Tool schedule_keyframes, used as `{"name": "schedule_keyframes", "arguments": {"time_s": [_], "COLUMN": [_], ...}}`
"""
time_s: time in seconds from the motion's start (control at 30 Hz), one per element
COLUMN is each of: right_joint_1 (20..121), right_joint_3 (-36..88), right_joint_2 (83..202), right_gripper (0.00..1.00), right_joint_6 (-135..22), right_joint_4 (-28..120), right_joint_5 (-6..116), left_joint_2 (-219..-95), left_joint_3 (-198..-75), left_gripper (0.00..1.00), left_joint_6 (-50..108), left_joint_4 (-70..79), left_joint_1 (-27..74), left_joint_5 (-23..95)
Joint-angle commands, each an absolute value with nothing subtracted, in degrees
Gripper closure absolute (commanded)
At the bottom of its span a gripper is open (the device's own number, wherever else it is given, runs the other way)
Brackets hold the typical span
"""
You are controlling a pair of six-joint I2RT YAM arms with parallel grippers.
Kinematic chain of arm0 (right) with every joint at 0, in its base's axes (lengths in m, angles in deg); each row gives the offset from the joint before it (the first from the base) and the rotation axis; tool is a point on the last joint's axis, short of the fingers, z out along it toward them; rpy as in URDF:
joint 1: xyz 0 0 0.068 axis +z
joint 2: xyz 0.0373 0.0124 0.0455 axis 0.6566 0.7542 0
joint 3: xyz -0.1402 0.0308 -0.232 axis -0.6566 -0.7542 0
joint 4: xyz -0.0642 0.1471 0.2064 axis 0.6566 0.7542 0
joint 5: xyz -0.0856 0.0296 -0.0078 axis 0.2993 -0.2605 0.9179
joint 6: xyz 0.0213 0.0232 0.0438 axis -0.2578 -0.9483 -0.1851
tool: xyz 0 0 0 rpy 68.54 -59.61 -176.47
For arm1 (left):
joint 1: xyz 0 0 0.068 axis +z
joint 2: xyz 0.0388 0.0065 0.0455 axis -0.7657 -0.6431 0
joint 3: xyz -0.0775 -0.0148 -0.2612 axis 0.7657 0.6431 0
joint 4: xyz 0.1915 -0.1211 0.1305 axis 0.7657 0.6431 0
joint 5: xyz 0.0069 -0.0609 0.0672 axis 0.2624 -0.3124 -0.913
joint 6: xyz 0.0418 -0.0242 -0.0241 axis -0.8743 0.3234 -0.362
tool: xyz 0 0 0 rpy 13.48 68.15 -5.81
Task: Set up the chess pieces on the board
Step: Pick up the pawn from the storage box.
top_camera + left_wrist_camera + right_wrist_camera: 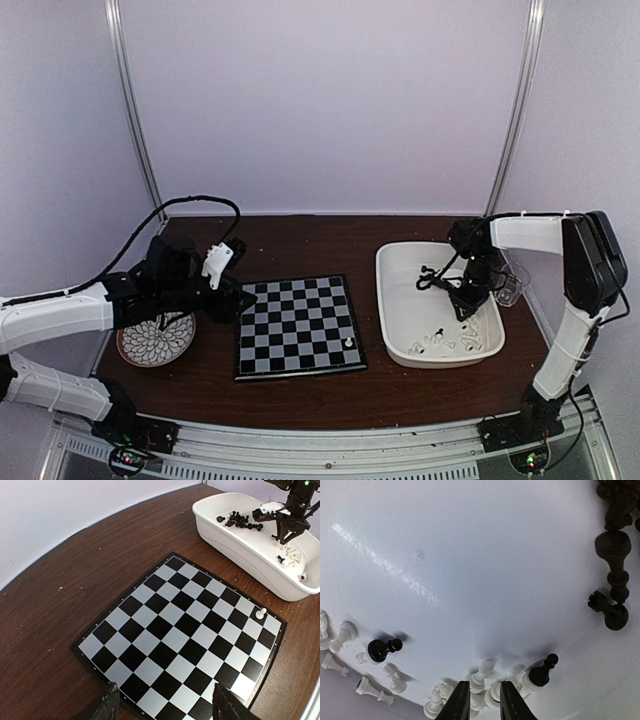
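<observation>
Top external view, entries by item. Board (295, 325): lies flat at the middle of the dark wooden table (300, 240), between a round patterned plate (155, 342) on the left and a white tray (395, 300) on the right. Carries a single white pawn (349, 342), upright, near its right near corner. Remaining chess pieces (480, 672): sit in the tray, with the white ones heaped and mostly toppled along the near end, the black ones (242, 521) clustered at the far end, and two black pawns (382, 649) lying among the white. Left gripper (240, 300): hovers at the board's left edge, just beside the plate. Stands spread wide in the left wrist view, fingers (107, 704) far apart with nothing between them. Right gripper (466, 305): reaches down into the tray over the white heap. Shows, in the right wrist view, two fingertips (460, 702) narrowly parted, with white pieces visible in and under the gap. Not possible to tell whether clamped on one or merely poised above them.
</observation>
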State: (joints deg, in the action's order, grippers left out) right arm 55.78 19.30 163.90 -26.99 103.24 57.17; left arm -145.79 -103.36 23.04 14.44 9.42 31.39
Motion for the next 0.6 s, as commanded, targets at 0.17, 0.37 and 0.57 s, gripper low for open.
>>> {"name": "schedule_keyframes", "arguments": {"time_s": [0.17,0.37,0.57], "right_joint_1": [56.25,56.4,56.42], "right_joint_3": [18.12,18.29,17.4], "right_joint_2": [166.36,168.88,169.55], "right_gripper": [0.75,0.76,0.83], "right_joint_6": [-27.76,-27.94,-27.93], "right_joint_4": [105.51,105.69,105.31], "right_joint_5": [55.59,55.57,55.55], "left_joint_2": [-145.81,-146.63,-147.64], "left_joint_3": [-105.06,-105.37,-106.74], "left_gripper": [0.36,0.36,0.38], "left_joint_6": [22.71,23.16,26.38], "left_joint_4": [12.65,12.36,11.68], "left_joint_1": [9.45,9.38,9.37], "left_joint_5": [31.38,31.8,34.36]}}
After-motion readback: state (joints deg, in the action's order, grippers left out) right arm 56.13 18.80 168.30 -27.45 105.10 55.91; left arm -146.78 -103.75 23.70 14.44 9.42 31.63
